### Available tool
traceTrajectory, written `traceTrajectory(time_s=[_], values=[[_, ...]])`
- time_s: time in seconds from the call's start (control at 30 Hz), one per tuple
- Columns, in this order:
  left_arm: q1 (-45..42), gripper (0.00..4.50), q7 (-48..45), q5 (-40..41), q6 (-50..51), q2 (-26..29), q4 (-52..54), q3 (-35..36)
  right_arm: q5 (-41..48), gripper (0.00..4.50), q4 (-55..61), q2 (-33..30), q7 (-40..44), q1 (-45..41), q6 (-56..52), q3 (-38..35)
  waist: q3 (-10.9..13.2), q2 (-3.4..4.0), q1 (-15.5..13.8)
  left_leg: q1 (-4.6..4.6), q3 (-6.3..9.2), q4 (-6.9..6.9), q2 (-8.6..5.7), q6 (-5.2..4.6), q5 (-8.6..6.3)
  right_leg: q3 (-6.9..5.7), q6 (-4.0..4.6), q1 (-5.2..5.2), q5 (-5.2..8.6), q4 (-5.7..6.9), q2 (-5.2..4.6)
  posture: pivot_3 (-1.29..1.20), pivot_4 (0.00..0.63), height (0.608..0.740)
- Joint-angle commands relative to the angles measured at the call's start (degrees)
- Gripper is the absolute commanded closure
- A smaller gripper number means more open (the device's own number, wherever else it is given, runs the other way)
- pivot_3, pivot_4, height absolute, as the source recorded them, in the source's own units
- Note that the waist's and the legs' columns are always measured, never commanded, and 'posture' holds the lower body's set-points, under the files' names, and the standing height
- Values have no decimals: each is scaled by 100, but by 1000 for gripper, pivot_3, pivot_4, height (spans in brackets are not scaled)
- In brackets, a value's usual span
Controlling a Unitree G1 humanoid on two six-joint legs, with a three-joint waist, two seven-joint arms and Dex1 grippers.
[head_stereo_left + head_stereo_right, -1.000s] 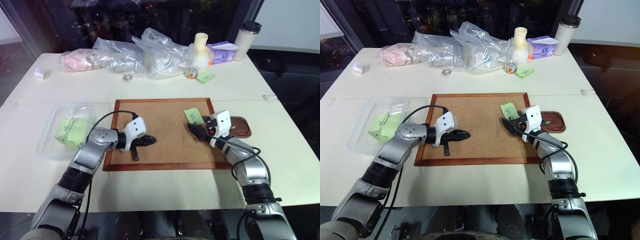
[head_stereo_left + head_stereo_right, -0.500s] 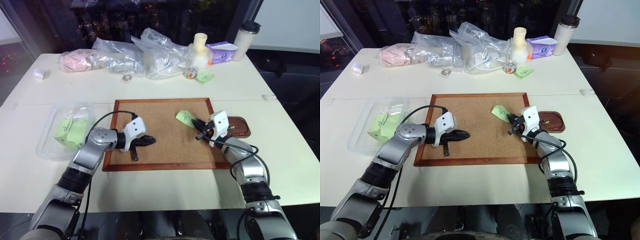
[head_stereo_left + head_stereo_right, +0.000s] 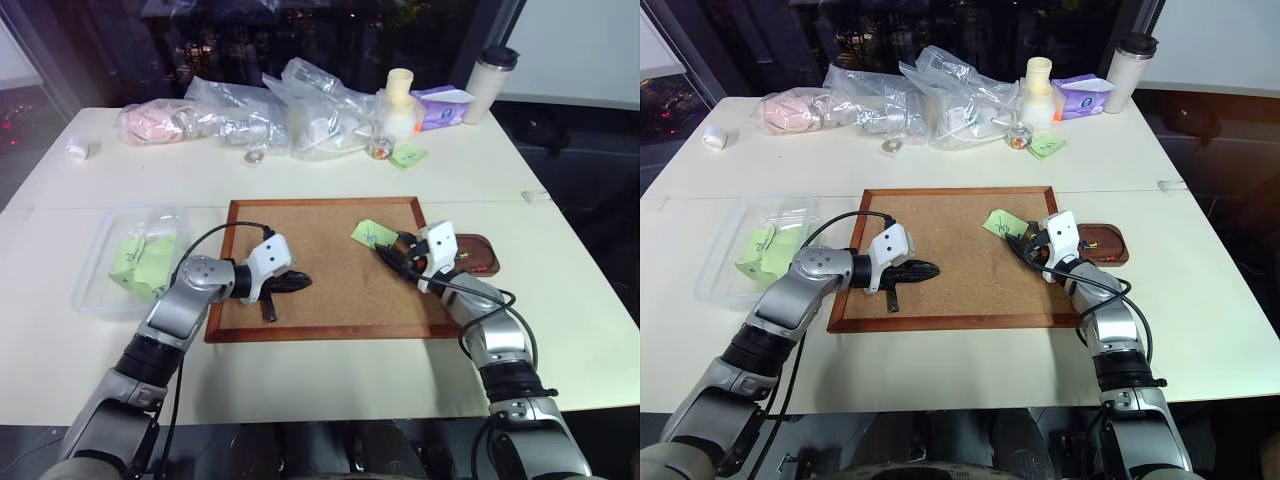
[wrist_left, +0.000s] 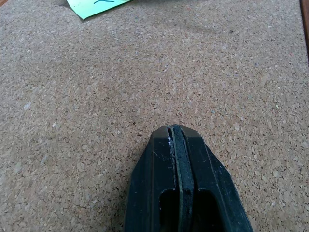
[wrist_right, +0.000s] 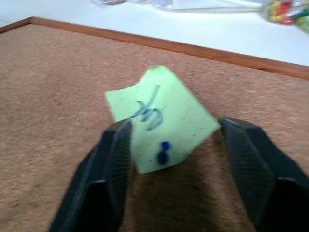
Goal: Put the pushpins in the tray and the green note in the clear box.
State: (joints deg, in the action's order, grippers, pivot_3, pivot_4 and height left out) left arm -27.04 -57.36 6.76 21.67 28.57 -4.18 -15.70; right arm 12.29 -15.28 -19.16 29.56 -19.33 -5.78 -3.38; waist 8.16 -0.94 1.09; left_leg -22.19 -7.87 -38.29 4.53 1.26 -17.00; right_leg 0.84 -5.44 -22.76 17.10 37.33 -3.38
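We look down on a white table (image 3: 330, 385) with a wood-framed cork board (image 3: 320, 290) lying flat at its centre. On the far right part of the board lies the green note (image 3: 373, 234), a small light green paper with dark scribbles; in the right wrist view a small blue-headed pin (image 5: 164, 151) sits on the near part of the note. Our right gripper (image 3: 396, 257) hovers just near and right of the note, its two black fingers (image 5: 114, 169) standing apart with the paper's near edge between them, and we cannot tell whether they touch it. Just right of the board, behind the right wrist, rests the tray (image 3: 478, 253), a small dark brown dish; we think tiny coloured specks inside it are pushpins (image 3: 1096, 242), though they are too small to be sure.

Our left gripper (image 3: 297, 283) rests over the left part of the board, its fingers pressed together and holding nothing. Left of the board stands the clear box (image 3: 100, 275), with pale green papers (image 3: 143, 264) already inside.

Along the far side of the table lie crumpled clear plastic bags (image 3: 270, 105), a pale bottle (image 3: 401, 95), a purple tissue pack (image 3: 445, 103), a lidded travel cup (image 3: 492, 82) and another green note (image 3: 409, 155).
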Motion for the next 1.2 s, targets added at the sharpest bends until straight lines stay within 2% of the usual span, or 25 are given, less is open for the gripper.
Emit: traceTrajectory(time_s=[0.03,0.47,0.97,1.07,1.2], values=[[175,4500,47,-149,235,171,-212,-50,34,1588,380,-31,-246,196,188,-309,0,0,2,0,0,2,0,0,0,1,0,-1,0,0,0,0,150,734],[104,4500,34,-170,191,184,-308,-102,-124,1588,1238,12,-76,630,69,116,1,2,10,0,0,4,0,2,1,2,0,-4,0,1,2,0,150,734],[143,4500,43,-175,189,173,-261,-136,-63,1588,539,99,194,222,-46,227,1,2,9,0,0,4,0,1,1,2,1,-4,0,1,2,0,150,734],[150,4500,42,-172,198,182,-248,-132,-83,2490,477,113,209,201,-22,240,1,2,12,0,0,4,0,1,1,2,1,-4,0,2,2,0,150,734],[153,4500,51,-176,213,192,-239,-129,-104,4464,403,131,222,192,0,268,1,2,11,0,0,4,0,1,1,2,1,-4,0,2,2,0,150,734]])
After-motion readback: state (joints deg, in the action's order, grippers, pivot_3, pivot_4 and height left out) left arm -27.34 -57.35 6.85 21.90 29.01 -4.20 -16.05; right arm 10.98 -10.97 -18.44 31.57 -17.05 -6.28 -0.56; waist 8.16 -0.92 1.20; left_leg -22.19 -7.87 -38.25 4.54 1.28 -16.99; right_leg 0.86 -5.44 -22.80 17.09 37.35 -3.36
